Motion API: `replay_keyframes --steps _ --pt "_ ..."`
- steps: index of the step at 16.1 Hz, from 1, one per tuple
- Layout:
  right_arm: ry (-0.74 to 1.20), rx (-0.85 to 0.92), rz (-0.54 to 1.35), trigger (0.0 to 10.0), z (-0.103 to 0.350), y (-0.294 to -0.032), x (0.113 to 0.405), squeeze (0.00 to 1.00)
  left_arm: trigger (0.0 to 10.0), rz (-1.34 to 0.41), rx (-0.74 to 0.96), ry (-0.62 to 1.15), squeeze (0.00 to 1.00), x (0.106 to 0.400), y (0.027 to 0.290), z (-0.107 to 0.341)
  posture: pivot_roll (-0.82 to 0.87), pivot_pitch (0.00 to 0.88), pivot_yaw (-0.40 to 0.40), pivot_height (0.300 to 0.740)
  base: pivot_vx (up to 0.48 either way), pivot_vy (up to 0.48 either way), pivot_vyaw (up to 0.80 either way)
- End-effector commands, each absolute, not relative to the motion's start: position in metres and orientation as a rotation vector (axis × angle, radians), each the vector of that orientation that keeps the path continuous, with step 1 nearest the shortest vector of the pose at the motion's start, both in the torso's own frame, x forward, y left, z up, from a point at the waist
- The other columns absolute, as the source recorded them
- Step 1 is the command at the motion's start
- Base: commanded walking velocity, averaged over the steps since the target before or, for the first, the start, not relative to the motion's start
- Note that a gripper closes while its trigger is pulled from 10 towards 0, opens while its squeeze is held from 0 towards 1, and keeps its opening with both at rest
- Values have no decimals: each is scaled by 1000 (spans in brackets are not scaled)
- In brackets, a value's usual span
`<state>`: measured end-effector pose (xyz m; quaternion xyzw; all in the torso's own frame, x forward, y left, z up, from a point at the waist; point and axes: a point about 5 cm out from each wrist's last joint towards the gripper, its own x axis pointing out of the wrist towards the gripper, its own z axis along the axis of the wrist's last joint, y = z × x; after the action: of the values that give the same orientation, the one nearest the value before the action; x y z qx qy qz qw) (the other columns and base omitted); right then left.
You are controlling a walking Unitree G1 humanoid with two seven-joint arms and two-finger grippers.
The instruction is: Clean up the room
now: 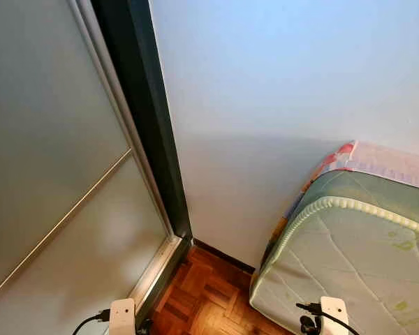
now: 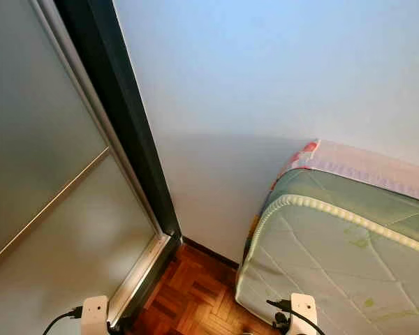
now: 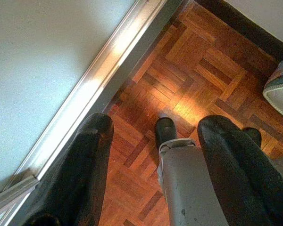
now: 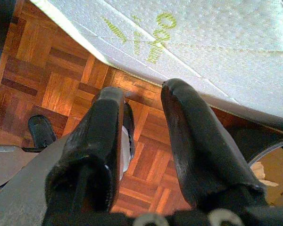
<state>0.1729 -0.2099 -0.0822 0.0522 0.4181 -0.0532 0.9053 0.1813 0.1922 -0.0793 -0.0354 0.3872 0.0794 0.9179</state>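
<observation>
Facing a corner of the room, the head camera takes in a pale blue wall that meets a frosted sliding door in a dark frame. Below them runs a strip of parquet floor, warm brown in a block pattern. A mattress stands at the robot's right, close to the wall, quilted white with small green marks (a pinkish patterned cover shows along its far edge).

Both arms hang low at the robot's sides. The left claw points down at the parquet beside the door's metal track, its two black fingers spread apart and gripping nothing; the robot's grey leg and dark foot show between them. The right claw hangs over the floor at the mattress edge, fingers likewise parted and bare. No loose item to tidy can be made out on the visible floor.
</observation>
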Motion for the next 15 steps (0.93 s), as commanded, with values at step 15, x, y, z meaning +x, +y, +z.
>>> replay_keyframes --steps 15 --pt "941 197 -89 10000 -84 -201 178 0 10000 58 -93 830 0 217 206 -62 -66 0 57 740 0 0 0"
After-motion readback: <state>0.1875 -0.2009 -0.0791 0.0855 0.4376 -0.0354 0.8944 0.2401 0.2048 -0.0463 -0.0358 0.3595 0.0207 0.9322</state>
